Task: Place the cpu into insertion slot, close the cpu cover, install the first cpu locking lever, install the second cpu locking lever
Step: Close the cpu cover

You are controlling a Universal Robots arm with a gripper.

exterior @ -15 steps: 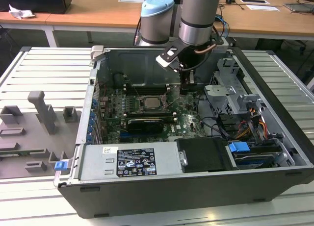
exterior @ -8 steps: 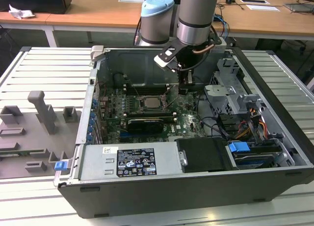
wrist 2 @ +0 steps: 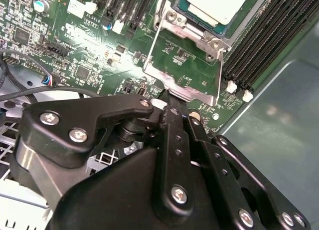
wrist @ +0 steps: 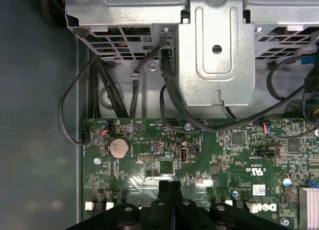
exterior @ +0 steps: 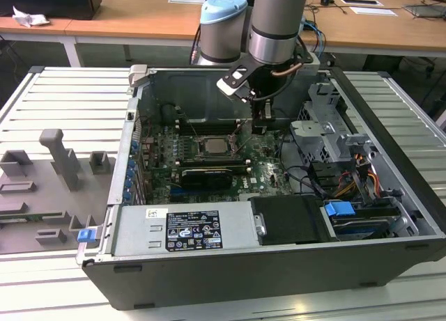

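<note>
While cpu (wrist 2: pixel 217 3) sits in slot (wrist 2: pixel 170 16), cover (wrist 2: pixel 192 94) stands tilted open beside it. Gripper (wrist 2: pixel 172 103) closed tight w/ nothing between, tips at cover's outer rim.

Even overhead room light fills the exterior view. The ribbed worktop (exterior: pixel 42 91) reads pale and bright, while the inside of the computer case (exterior: pixel 209 283) is dimmer, and the arm (exterior: pixel 279 21) throws shade over the motherboard (exterior: pixel 268 171) beneath it. In the second wrist view a hard white glare patch sits on the motherboard, the cpu (wrist 2: pixel 217 3) top is washed almost white, and the black pincer (wrist 2: pixel 167 95) is dark apart from glints on its screws. In the first wrist view the drive cage (wrist: pixel 217 65) shines brightly, and the case wall (wrist: pixel 35 115) is murky.
</note>
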